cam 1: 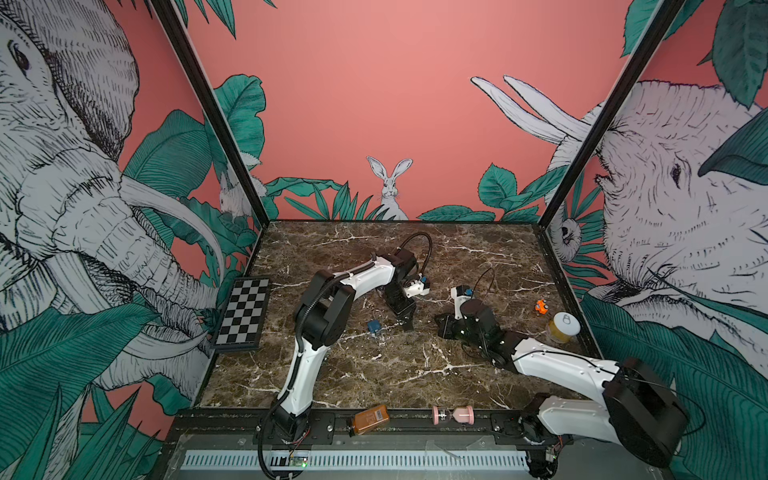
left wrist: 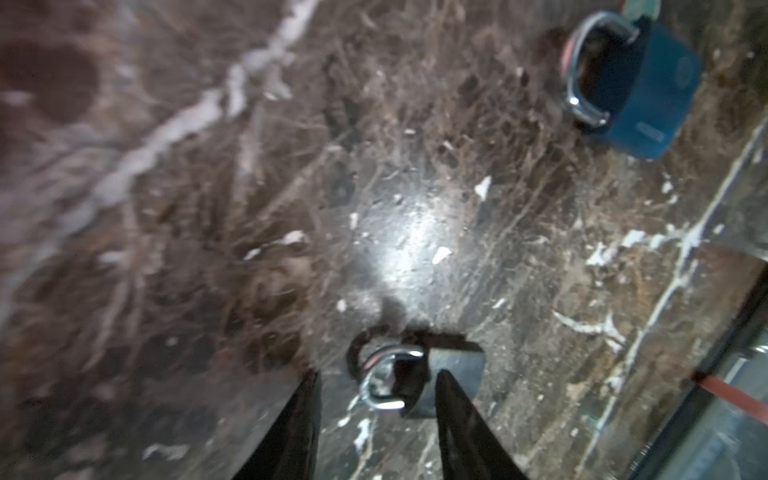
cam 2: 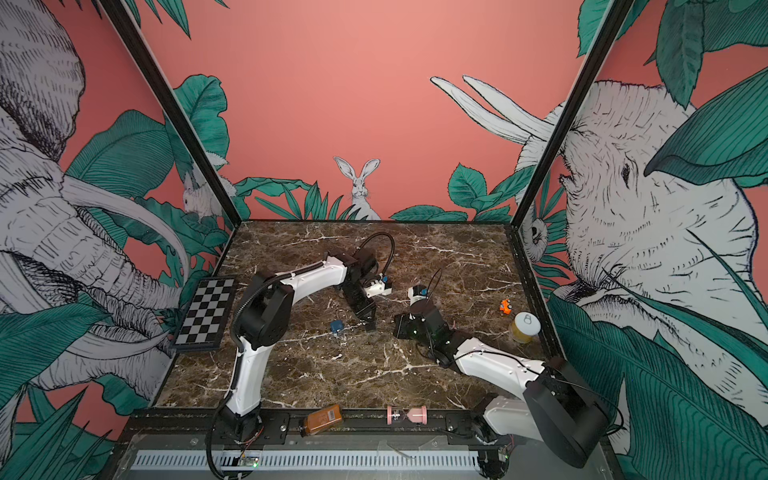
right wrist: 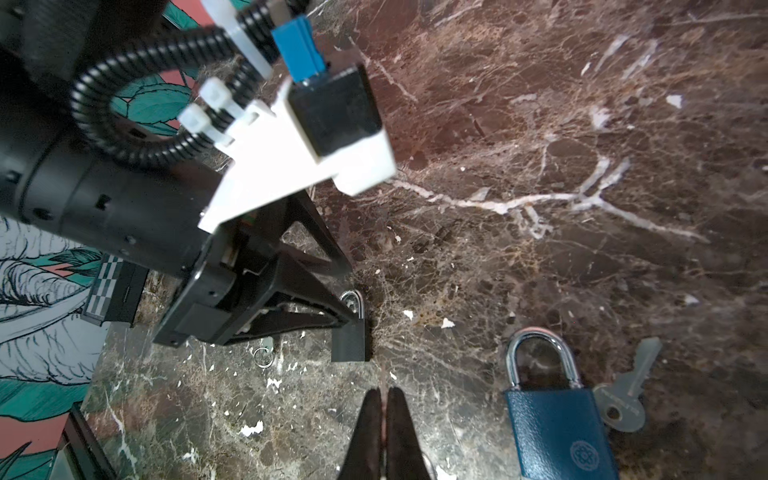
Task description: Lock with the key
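A small dark grey padlock with a silver shackle lies on the marble table. My left gripper is open, its fingertips on either side of the padlock and not gripping it. The right wrist view shows this padlock at the tip of the left fingers. A blue padlock lies further along, with a pale key flat beside its body. In both top views the blue padlock sits just left of the left gripper. My right gripper is shut on nothing, low over the table.
A small metal ring lies near the left gripper. A chessboard leans at the left wall. An orange toy and a white-lidded jar stand at the right. An amber bottle and a pink hourglass lie on the front rail.
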